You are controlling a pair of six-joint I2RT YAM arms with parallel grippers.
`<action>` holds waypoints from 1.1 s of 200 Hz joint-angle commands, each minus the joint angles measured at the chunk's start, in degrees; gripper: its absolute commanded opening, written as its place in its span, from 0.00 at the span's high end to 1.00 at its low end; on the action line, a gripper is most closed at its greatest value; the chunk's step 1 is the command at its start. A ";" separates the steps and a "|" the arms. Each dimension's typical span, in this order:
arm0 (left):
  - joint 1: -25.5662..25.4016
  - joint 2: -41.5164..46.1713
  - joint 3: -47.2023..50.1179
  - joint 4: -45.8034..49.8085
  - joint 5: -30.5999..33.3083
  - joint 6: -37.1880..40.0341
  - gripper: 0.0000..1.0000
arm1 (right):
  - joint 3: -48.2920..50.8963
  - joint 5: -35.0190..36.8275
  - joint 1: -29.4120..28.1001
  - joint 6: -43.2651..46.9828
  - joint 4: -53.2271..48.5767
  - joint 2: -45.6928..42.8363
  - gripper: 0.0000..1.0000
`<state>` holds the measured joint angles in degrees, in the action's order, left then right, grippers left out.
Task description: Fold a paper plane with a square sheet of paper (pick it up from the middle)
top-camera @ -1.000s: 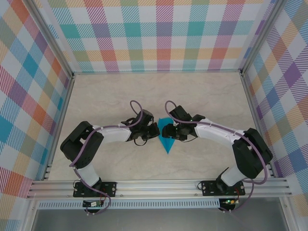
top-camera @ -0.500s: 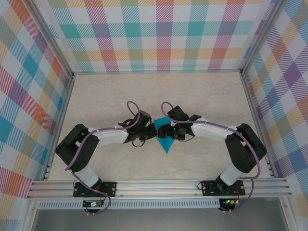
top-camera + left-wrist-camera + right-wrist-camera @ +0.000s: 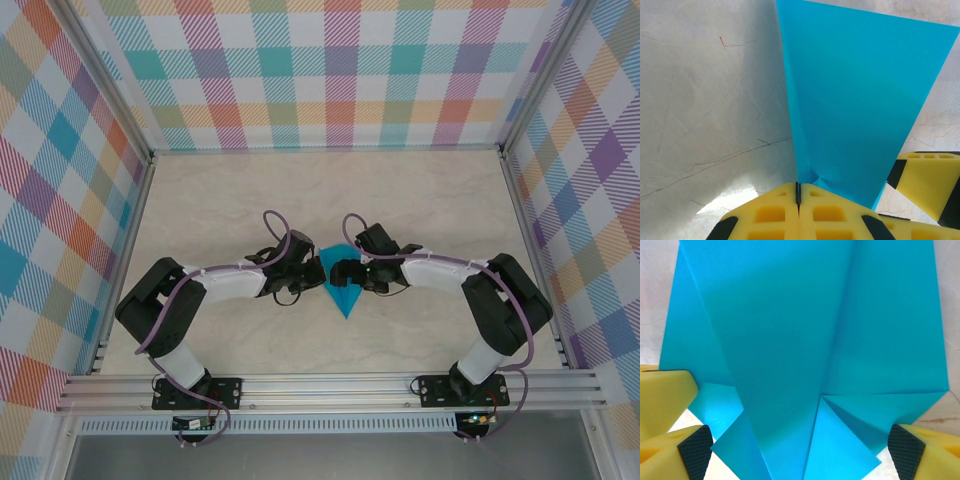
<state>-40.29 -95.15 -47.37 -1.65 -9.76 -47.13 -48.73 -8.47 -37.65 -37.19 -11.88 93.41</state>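
Observation:
The square sheet of paper is now a teal pointed paper plane (image 3: 347,292) with layered creases, lying mid-table with its tip toward the arms. My left gripper (image 3: 319,272) is at its left edge. In the left wrist view the yellow fingers (image 3: 770,215) are shut, and the plane's (image 3: 860,95) raised crease runs into the seam between them. My right gripper (image 3: 341,272) is over the wide end, open. Its fingertips (image 3: 695,455) stand far apart on either side of the plane (image 3: 790,340), which spreads between them.
The beige marble-look table (image 3: 420,200) has checkered walls on three sides and an aluminium rail (image 3: 320,385) along the near edge. In the left wrist view a yellow finger of the right gripper (image 3: 930,180) sits close by at the right.
The right gripper's jaws have spread wider over the paper. Both arms have shifted a little to the left; the plane has moved slightly with them.

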 commanded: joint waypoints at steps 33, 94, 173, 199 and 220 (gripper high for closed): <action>0.62 -0.13 -0.15 0.35 -0.39 -0.06 1.00 | 1.79 -8.15 0.12 0.42 6.07 -1.13 0.12; 0.70 -0.21 -0.27 -0.10 -1.20 -0.08 1.00 | 1.72 -10.32 -0.92 0.54 5.45 -0.59 0.30; 0.65 -0.61 -0.44 -0.54 -2.06 -0.11 1.00 | -0.44 -1.64 -4.07 -4.60 -0.46 0.02 0.42; 0.65 -0.38 -0.50 -0.48 -2.09 -0.06 1.00 | -1.83 1.18 -4.88 -5.08 -2.12 0.96 0.49; 0.68 0.05 -0.54 -0.14 -1.90 -0.32 0.96 | -3.28 2.29 -5.15 -5.00 -3.34 2.17 0.54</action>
<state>-40.29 -95.18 -47.40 -1.69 -11.07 -47.13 -49.47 -9.26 -42.19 -41.50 -12.49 93.89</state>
